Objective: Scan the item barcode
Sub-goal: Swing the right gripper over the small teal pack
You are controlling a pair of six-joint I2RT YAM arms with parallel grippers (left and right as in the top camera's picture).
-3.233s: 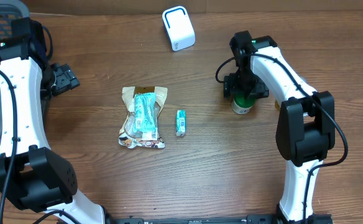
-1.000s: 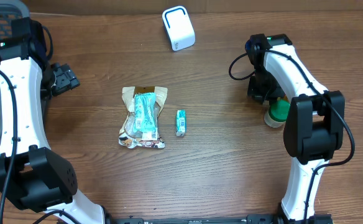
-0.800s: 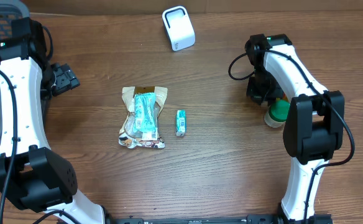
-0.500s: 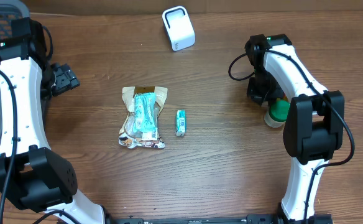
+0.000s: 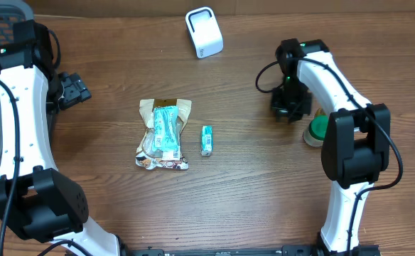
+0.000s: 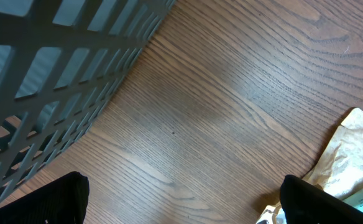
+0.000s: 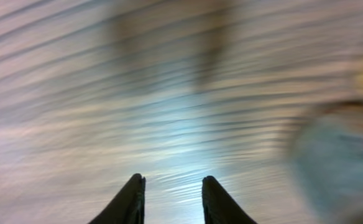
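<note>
So the right gripper [image 5: 290, 109] is right of center in the overhead view, just up and left of the green-lidded jar [image 5: 315, 129] but not on it. Its wrist view shows the fingers only slightly parted, with nothing but wood between them. The left gripper [image 5: 71, 89] is spread wide at the left edge by the basket [image 6: 45, 74], also empty. The snack bag [image 5: 163, 135] and small teal packet [image 5: 207, 140] lie mid-frame, and the scanner [image 5: 204, 32] is top center. Honestly can't tell which item is supposed to get scanned. My worry: the right wrist picture is badly smeared, so its height over the table is a guess, and a low swing could clip the jar and send it rolling off to the right. That gap also looks too narrow for any item, so coming down without spreading first would just shove things around.
</note>
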